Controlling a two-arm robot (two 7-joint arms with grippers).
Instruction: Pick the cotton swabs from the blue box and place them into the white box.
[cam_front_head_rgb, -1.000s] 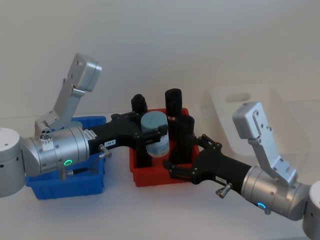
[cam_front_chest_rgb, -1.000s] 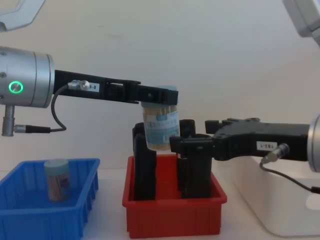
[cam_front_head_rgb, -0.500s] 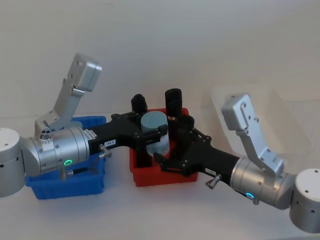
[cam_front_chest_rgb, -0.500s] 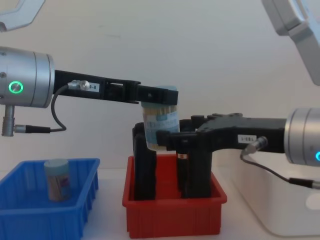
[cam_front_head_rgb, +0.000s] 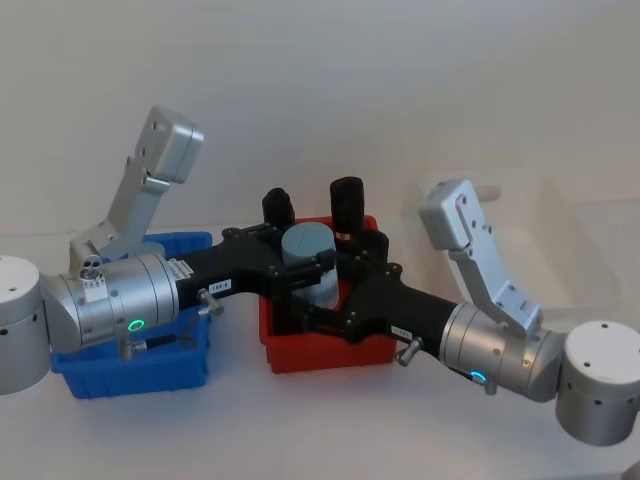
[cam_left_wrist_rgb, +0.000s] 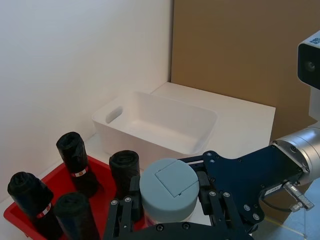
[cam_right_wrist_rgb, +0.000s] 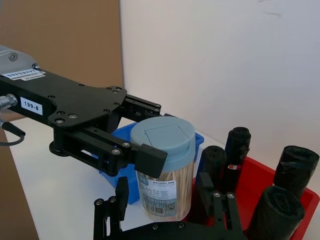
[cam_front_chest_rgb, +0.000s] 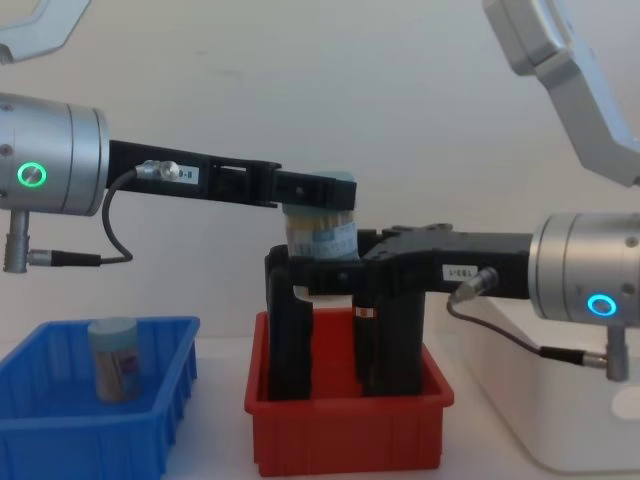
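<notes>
The left gripper (cam_front_chest_rgb: 318, 192) reaches in from the left and is clamped on the upper part of a small round clear tub of wooden toothpicks (cam_right_wrist_rgb: 162, 150) with a pale grey-blue lid. It holds the tub upright in the air above the near left part of a low red plastic bin (cam_front_chest_rgb: 350, 435) in the middle of the scene. Tall black cylinders (cam_left_wrist_rgb: 75, 155) stand upright in that red bin, behind and to the right of the raised tub.

The right gripper (cam_right_wrist_rgb: 162, 200) comes in from the right at a lower level. It sits around the labelled lower half of the same tub. Its fingers (cam_right_wrist_rgb: 204, 186) stand spread on either side of the tub, and the right wrist view shows a narrow gap between each finger and the clear wall.

A second tub (cam_front_chest_rgb: 113, 358) of the same kind stands upright inside the low bright blue plastic bin (cam_front_head_rgb: 130, 375) with ribbed sides, at the left of the scene under the left arm. The larger smooth white plastic bin (cam_left_wrist_rgb: 160, 120) with an oval handle hole sits to the right of the red bin, beyond the right arm.
</notes>
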